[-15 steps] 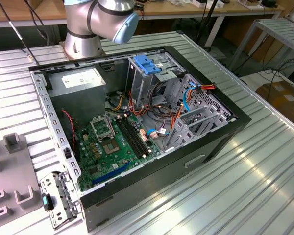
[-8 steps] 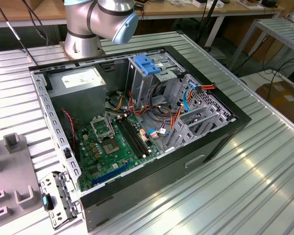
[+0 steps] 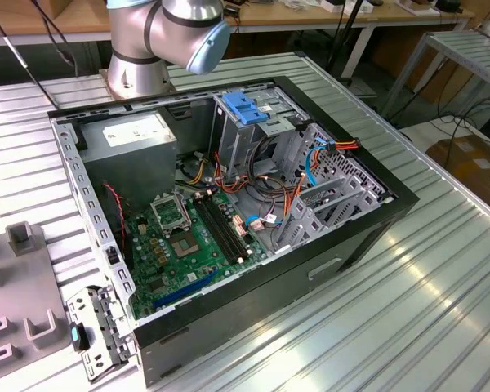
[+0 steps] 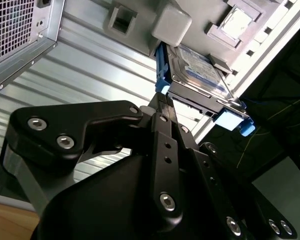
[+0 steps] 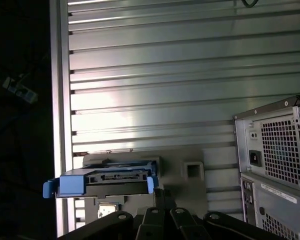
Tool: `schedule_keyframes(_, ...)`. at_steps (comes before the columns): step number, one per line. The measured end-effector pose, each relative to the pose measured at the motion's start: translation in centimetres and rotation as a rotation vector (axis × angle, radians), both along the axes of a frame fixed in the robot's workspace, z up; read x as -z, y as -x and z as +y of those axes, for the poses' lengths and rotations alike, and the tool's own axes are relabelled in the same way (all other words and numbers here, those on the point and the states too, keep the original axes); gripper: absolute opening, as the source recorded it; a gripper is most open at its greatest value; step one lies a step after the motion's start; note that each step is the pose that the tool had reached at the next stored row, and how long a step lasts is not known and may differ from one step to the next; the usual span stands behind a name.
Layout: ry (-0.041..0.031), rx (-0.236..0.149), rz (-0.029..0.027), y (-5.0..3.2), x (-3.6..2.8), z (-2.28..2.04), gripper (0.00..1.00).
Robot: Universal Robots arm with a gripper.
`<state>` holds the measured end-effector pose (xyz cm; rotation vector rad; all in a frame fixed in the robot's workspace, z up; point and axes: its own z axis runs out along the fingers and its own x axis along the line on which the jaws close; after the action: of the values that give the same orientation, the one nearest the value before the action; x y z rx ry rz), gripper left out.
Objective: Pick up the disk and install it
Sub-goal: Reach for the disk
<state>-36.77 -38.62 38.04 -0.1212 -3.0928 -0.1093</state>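
My gripper (image 4: 162, 98) looks clamped shut on nothing, tips just short of the disk (image 4: 200, 70). I reckon it must open wide and take the disk squarely across its long sides.

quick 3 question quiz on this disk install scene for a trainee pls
1. True or false: the disk already sits inside the computer case.
2. The rails along the disk's long sides are: A red, B blue, C yellow.
3. Fill in: in both wrist views the gripper is nearest to the ____.
Key: 1 false, it lies on a grey holder outside the case; 2 B; 3 disk.
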Motion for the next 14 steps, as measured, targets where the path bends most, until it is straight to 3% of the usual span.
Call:
schedule_keyframes(6,-0.0019,0.0,0.0045,1.16,0.03,0.0,0.11)
schedule_keyframes(14,-0.0038,0.0,0.0093,3.32,0.08,0.0,0.11)
